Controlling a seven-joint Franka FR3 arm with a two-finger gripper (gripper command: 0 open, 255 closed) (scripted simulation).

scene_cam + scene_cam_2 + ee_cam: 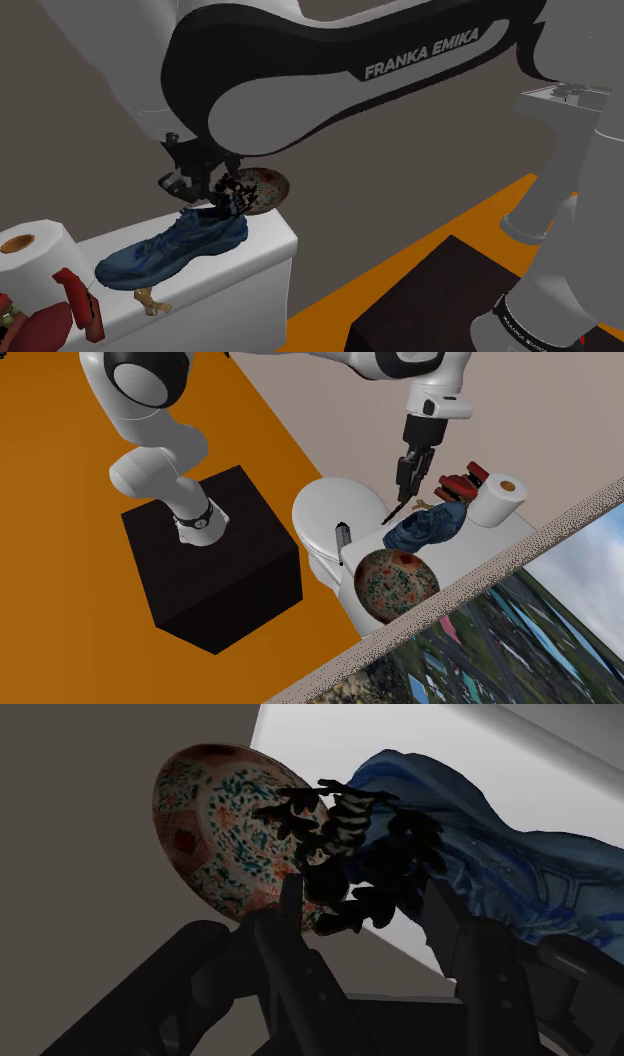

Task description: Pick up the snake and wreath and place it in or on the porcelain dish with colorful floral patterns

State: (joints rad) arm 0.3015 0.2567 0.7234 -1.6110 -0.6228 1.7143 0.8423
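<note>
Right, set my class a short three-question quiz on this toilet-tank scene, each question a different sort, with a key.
1. True or false: the blue shoe lies on the white tank top.
2. Multiple choice: what stands at the end of the tank top opposite the floral dish? A) a toilet roll B) a kettle C) a book
3. Short answer: which thing does the gripper clasp?

Key: 1 true. 2 A. 3 the dark snake and wreath, raised beside the shoe's heel, close to the dish.
</note>
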